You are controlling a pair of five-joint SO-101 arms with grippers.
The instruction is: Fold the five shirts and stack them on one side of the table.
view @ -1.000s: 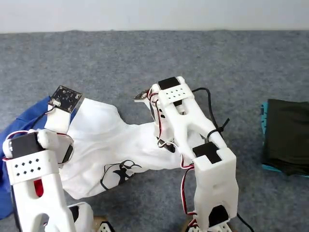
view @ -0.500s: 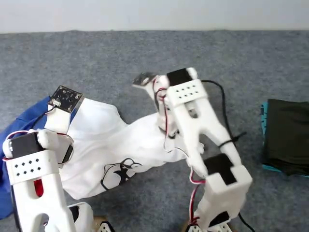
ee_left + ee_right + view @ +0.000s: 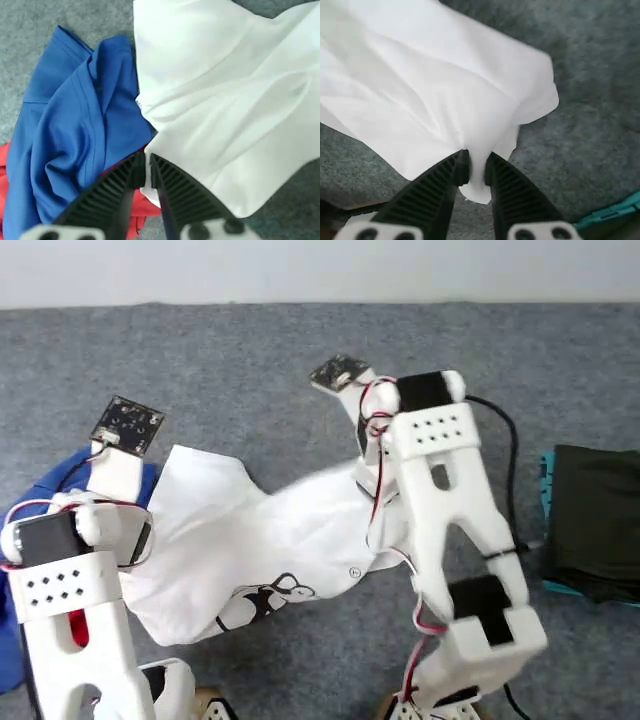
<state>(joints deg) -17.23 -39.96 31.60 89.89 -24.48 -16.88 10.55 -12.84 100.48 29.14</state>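
A white shirt with a black print lies stretched between my two arms on the grey table. In the left wrist view my left gripper is shut on that white shirt's edge, beside a crumpled blue shirt with a red shirt under it. My right gripper is shut on a bunched fold at the other end of the white shirt, lifted a little off the table. From above, the left arm stands at the near left and the right arm right of centre.
A folded dark shirt rests on a teal one at the table's right edge; a teal corner shows in the right wrist view. The blue shirt lies at the left edge. Bare grey table stretches behind.
My right arm has swung to the right and farther back, dragging the white shirt's end with it and pulling the cloth straighter. The left arm shifted slightly, still holding.
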